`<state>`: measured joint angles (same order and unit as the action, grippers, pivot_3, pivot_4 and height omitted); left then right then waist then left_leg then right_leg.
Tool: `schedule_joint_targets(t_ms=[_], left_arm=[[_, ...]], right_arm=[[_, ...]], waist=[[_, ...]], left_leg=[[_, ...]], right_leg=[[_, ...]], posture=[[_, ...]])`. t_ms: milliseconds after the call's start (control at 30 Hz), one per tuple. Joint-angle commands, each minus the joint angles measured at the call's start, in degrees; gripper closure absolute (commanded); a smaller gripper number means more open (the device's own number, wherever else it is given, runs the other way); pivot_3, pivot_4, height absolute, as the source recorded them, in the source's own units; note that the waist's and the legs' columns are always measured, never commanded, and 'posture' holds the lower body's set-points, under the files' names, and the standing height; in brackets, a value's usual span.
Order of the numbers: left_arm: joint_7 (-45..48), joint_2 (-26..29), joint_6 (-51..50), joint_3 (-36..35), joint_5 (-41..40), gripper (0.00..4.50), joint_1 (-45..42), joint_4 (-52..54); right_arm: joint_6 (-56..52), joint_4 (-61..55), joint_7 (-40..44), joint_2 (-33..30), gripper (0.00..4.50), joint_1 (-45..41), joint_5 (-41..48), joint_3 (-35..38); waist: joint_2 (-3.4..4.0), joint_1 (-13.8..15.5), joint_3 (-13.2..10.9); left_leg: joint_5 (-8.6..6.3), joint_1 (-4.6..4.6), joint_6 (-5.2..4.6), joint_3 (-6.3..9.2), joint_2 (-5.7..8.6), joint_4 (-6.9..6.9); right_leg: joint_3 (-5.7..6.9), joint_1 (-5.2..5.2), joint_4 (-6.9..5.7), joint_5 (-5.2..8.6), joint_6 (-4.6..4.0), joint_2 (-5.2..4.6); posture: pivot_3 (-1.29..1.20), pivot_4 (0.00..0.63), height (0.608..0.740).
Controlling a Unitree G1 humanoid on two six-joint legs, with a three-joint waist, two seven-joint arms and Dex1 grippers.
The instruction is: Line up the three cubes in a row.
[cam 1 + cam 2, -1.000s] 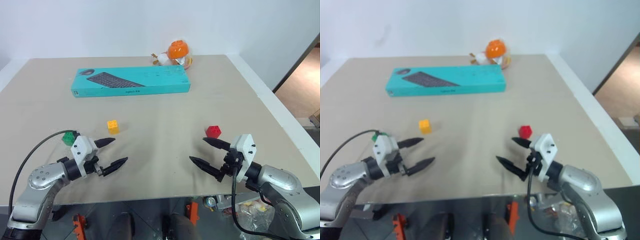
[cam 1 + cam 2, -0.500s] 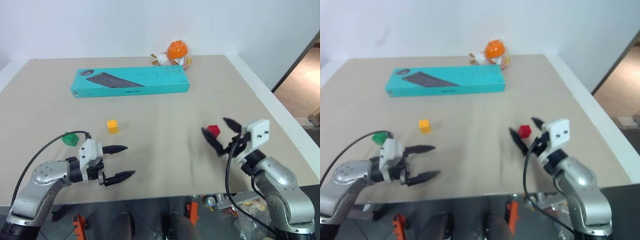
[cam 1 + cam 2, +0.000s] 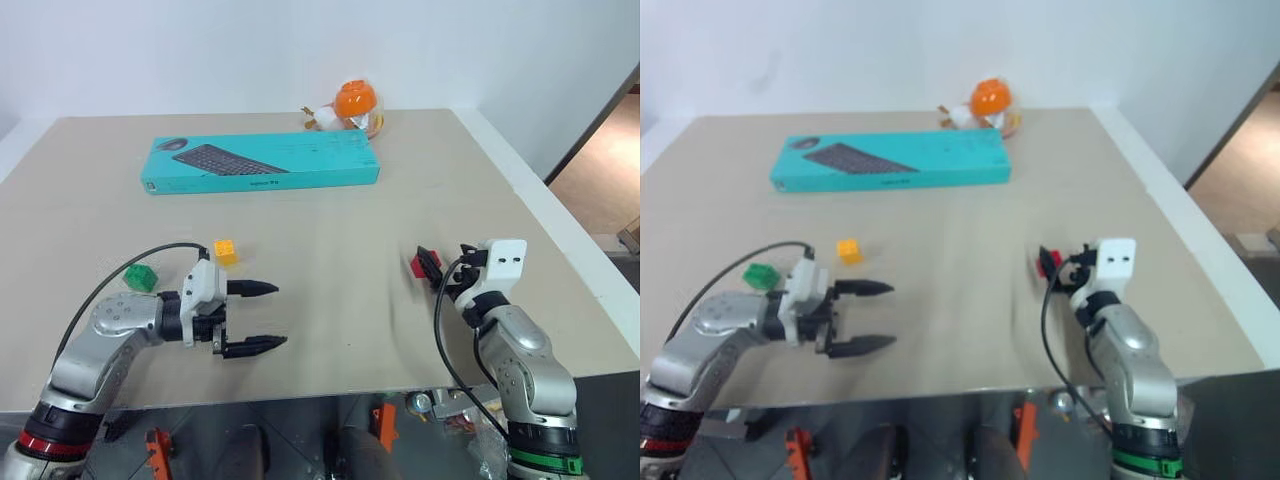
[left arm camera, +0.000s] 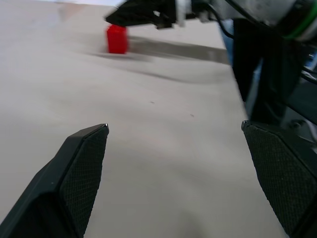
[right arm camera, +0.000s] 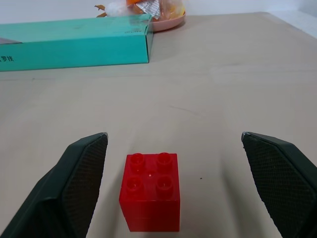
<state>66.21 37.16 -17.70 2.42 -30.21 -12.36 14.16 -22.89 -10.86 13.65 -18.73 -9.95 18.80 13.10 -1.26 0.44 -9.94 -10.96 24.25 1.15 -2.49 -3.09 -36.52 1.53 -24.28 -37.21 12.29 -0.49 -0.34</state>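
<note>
Beige table (image 3: 330,300), red cube (image 5: 151,191) between open right tool (image 5: 173,183)

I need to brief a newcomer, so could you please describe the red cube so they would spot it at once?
Start at the long teal keyboard box at the table's far side, then come toward the near right. The red cube sits between the right gripper's open fingers; the yellow cube and green cube lie leftward.
</note>
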Motion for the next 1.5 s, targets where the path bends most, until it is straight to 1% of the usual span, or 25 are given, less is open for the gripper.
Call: schedule_joint_targets(t_ms=[33,133,267,433,533,700,767,867,933,1000,1100,1233,1333,1500], left_arm=[[-0.1,-0.8,0.7,0.5,0.4,0.06,-1.4,-0.5],[0.4,-1.7,2.3,1.7,2.1,0.06,-2.8,-2.1],[0.3,-2.9,3.4,2.6,3.4,0.06,-4.4,-4.1],[-0.1,-5.1,4.6,3.9,5.1,0.06,-5.9,-6.9],[-0.1,-6.1,5.3,4.6,6.0,0.0,-7.2,-8.4],[-0.1,-7.4,6.8,4.9,7.7,0.0,-9.3,-10.9],[-0.2,-7.6,6.8,4.6,7.8,0.0,-9.7,-11.4],[-0.9,-7.4,6.5,3.9,7.7,0.0,-9.8,-11.5],[-1.8,-6.7,5.8,2.9,7.4,0.0,-9.3,-10.9],[-3.2,-6.1,4.5,1.5,6.7,0.0,-8.2,-9.3],[-5.8,-5.3,1.6,-0.7,5.4,0.0,-5.9,-6.3],[-7.4,-3.6,0.1,-3.2,4.5,0.0,-1.1,-2.1],[-9.3,-2.6,-0.2,-6.2,3.6,0.0,3.8,0.9],[-12.9,-2.4,-0.9,-10.1,2.3,0.0,9.7,5.4]], right_arm=[[1.7,0.3,0.9,-0.1,0.0,-1.6,-0.1,0.0],[2.2,2.1,1.2,0.6,0.0,-2.3,-0.4,-0.9],[3.5,4.1,1.9,1.0,0.0,-2.8,-1.1,-1.7],[3.7,7.4,1.6,1.7,0.0,-3.8,-0.7,-0.7],[4.1,8.5,1.9,1.8,0.81,-4.0,-0.6,-0.6],[4.5,8.9,1.7,2.2,2.59,-4.1,-0.6,-0.7],[4.5,8.2,1.4,2.3,3.2,-4.0,-0.9,-1.0],[4.4,6.0,2.6,1.2,3.22,-3.6,-2.0,-2.8],[2.7,3.6,6.7,-0.1,3.22,-5.4,-0.6,-5.2],[0.4,2.7,11.6,-1.5,3.22,-9.6,1.2,-7.9],[-2.2,5.0,19.5,-2.7,3.22,-17.2,2.7,-12.6],[-1.6,10.8,32.6,-3.7,3.22,-24.6,2.6,-20.2],[1.7,19.0,42.9,-3.5,3.22,-29.1,0.6,-25.9],[8.9,29.4,53.2,-3.3,3.22,-33.0,-3.2,-30.6]], waist=[[0.0,0.0,0.0],[0.0,0.0,0.0],[0.0,-0.1,0.0],[0.0,-0.1,0.0],[0.0,-0.2,0.0],[0.0,-0.2,0.0],[0.0,-0.2,0.0],[0.0,-0.3,0.0],[0.0,-0.3,0.0],[0.0,-1.0,0.0],[-0.01,-2.0,0.0],[-0.14,-2.1,0.1],[-0.18,-1.9,0.1],[-0.22,-1.6,0.0]], left_leg=[[0.0,0.0,0.0,-0.01,0.0,0.0],[0.0,-0.01,0.0,-0.03,-0.01,0.0],[0.03,-0.02,-0.05,-0.02,0.0,0.0],[0.04,-0.01,-0.06,-0.05,-0.01,-0.01],[0.04,-0.02,-0.06,-0.14,-0.01,-0.01],[0.04,-0.04,-0.07,-0.19,-0.01,-0.01],[0.04,-0.06,-0.07,-0.26,-0.01,-0.01],[0.04,-0.07,-0.07,-0.38,-0.02,-0.01],[0.04,-0.07,-0.07,-0.41,-0.02,-0.01],[0.04,-0.07,-0.07,-0.47,-0.04,-0.01],[0.09,-0.11,-0.16,-0.5,-0.08,-0.03],[0.09,-0.19,-0.16,-0.48,-0.23,0.0],[0.09,-0.19,-0.16,-0.51,-0.31,0.09],[0.09,0.0,-0.16,-0.52,-0.33,0.07]], right_leg=[[-0.09,0.0,0.0,0.0,0.0,0.06],[-0.27,-0.01,-0.03,0.0,0.0,0.19],[-1.01,-0.01,-0.08,-0.01,0.01,0.68],[-1.57,-0.01,-0.09,-0.02,0.03,0.99],[-1.75,-0.03,-0.1,-0.03,0.04,1.05],[-1.85,-0.04,-0.12,-0.05,0.09,1.07],[-1.93,-0.04,-0.13,-0.06,0.1,1.08],[-2.06,-0.09,-0.13,-0.08,0.14,1.07],[-2.1,-0.11,-0.13,-0.1,0.16,1.07],[-2.19,-0.16,-0.16,-0.13,0.21,1.09],[-2.32,-0.16,-0.18,-0.23,0.25,1.15],[-2.35,-0.12,-0.19,-0.23,0.16,1.33],[-2.36,-0.16,-0.19,-0.16,0.05,1.38],[-2.39,-0.31,-0.2,-0.12,0.04,1.32]], posture=[[0.0,0.15,0.74],[0.0,0.15,0.74],[0.0,0.15,0.74],[0.0,0.15,0.74],[0.0,0.15,0.74],[0.0,0.15,0.74],[0.0,0.15,0.74],[0.0,0.15,0.74],[0.0,0.15,0.74],[0.0,0.15,0.74],[0.0,0.15,0.74],[0.0,0.15,0.74],[0.0,0.15,0.74],[0.0,0.15,0.74]])
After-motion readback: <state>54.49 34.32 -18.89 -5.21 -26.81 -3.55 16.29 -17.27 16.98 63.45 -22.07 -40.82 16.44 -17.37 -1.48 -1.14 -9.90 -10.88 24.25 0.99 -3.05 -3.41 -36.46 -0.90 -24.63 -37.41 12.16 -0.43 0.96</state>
